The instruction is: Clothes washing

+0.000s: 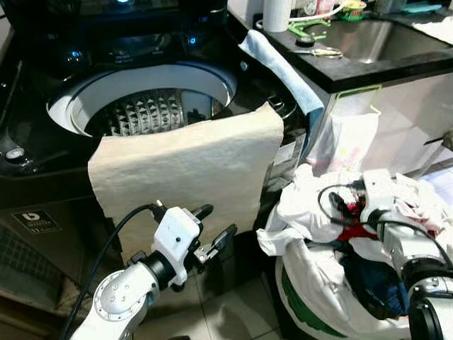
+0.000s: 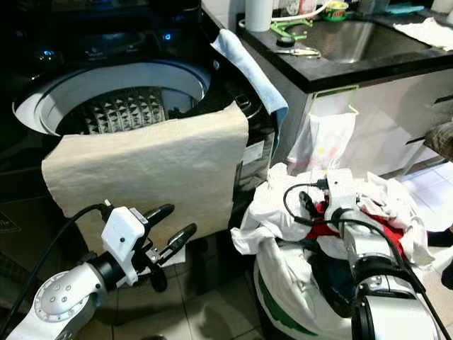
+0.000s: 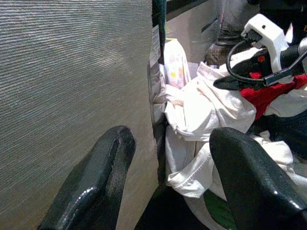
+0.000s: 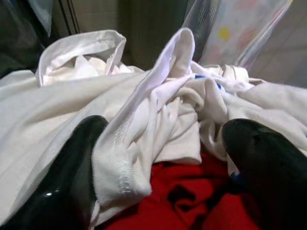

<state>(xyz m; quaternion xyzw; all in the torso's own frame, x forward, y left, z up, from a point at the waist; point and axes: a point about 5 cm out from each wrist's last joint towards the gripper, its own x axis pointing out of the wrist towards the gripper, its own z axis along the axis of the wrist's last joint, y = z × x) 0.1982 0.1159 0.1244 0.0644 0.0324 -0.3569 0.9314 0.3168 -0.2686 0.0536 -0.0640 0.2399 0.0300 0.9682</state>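
A cream towel (image 1: 184,163) hangs over the front rim of the open top-loading washer (image 1: 42,177), whose steel drum (image 1: 145,110) shows behind it. My left gripper (image 1: 218,221) is open, low in front of the towel's bottom right corner; one finger (image 3: 96,187) sits close against the cloth. To the right, a laundry bag (image 1: 311,283) is heaped with white clothes (image 4: 144,96), a red garment (image 4: 182,201) and a dark blue one (image 1: 371,280). My right gripper (image 4: 163,143) is open and pressed down into the pile, with a fold of white cloth between its fingers.
A light blue cloth (image 1: 279,67) lies over the washer's right edge. Right of it is a dark counter (image 1: 354,71) with a steel sink, scissors (image 1: 322,51) and a paper roll (image 1: 277,14). A patterned plastic bag (image 1: 347,134) hangs from the counter. Tiled floor (image 1: 226,312) lies below.
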